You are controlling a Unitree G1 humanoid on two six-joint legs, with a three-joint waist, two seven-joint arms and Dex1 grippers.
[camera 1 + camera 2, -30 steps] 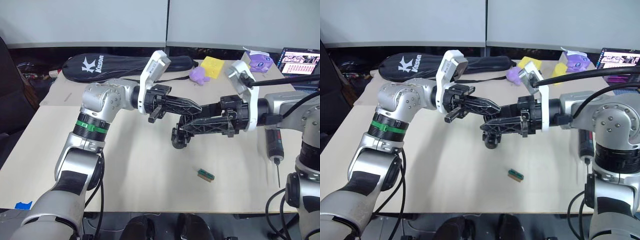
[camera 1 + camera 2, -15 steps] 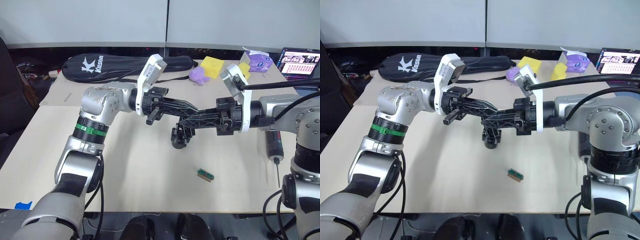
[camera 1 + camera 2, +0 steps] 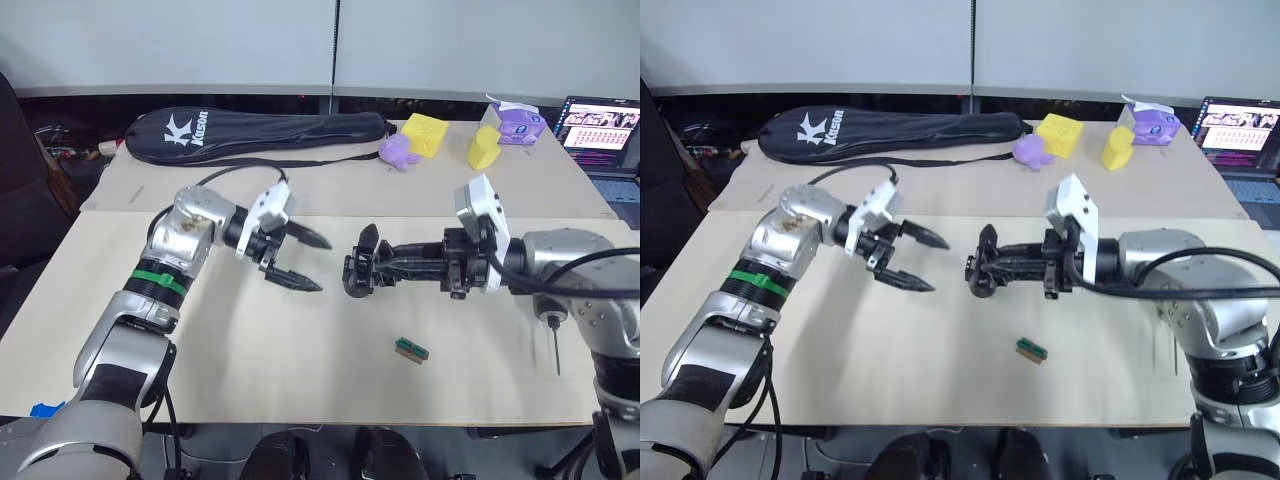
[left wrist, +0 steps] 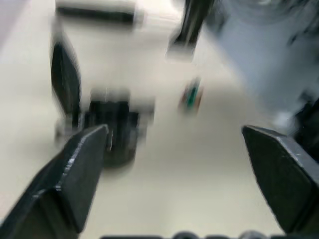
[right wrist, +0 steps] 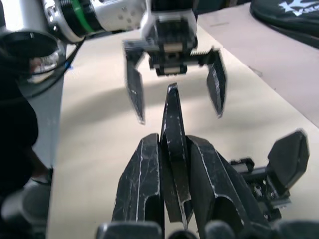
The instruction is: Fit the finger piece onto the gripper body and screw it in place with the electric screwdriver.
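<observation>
With the right claw point(image 5: 172, 149) clenched on the finger piece point(image 5: 172, 124) beside the gripper body point(image 3: 362, 275), and the released left claw point(image 3: 305, 262) standing apart, seating the fin squarely probably matters most.

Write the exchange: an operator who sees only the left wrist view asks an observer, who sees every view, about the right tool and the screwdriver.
Operator: What is the right tool doing?
Observer: The right tool is shut on the black fin.
Operator: Where is the screwdriver?
Observer: The screwdriver lies on the table, mostly hidden under the right arm; its thin bit sticks out.
</observation>
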